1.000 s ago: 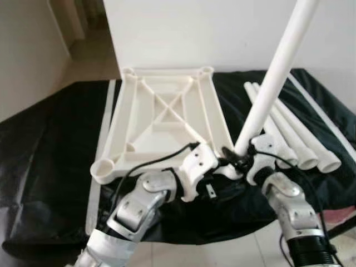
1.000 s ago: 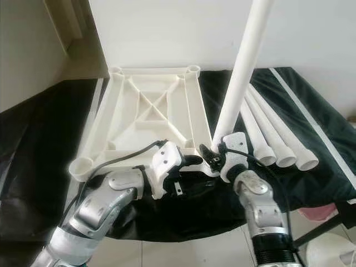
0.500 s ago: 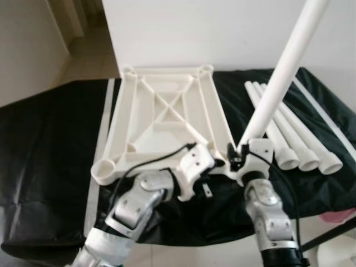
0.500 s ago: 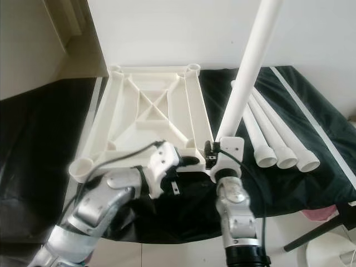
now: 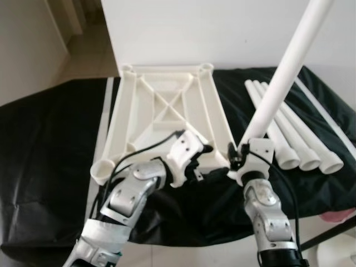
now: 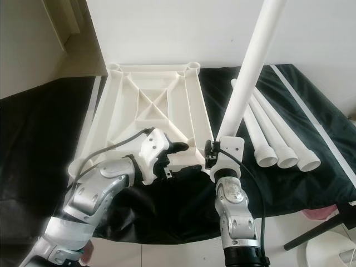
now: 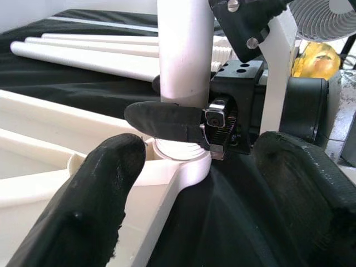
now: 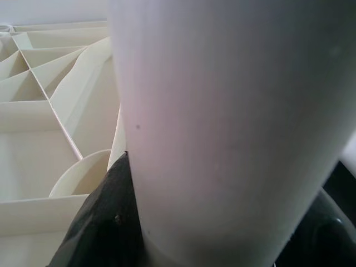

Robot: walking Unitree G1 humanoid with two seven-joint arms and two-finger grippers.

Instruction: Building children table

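The right gripper [image 6: 214, 151] is pinching a white table leg [image 6: 248, 69] near its lower end, one black finger [image 7: 167, 122] pressed across the tube; the leg stands tilted, its foot seated in the corner socket [image 7: 181, 167] of the tabletop, its upper end leaning away past the top of the head views; seen from the right wrist, the leg [image 8: 233, 128] is held close between the dark fingers [image 8: 105, 222], with the tabletop's ribs just beside it.

The left gripper [image 6: 175, 153] sits just beside that same socket, at the tabletop's near edge, fingers spread; one thick black fingertip [image 7: 83, 211] rests at the cream rim next to the socket, the other [image 7: 306, 183] lies apart over the black cloth; nothing is between them.

The tabletop [image 5: 161, 111] lies upside down, cream plastic with crossed ribs and a round socket at each corner; it rests on a black sheet [image 5: 44, 144] that spreads around it; three spare legs [image 5: 295, 139] lie side by side on the sheet beyond the held leg, open ends toward the robot; a white wall [image 5: 222, 28] rises behind the tabletop's far edge.
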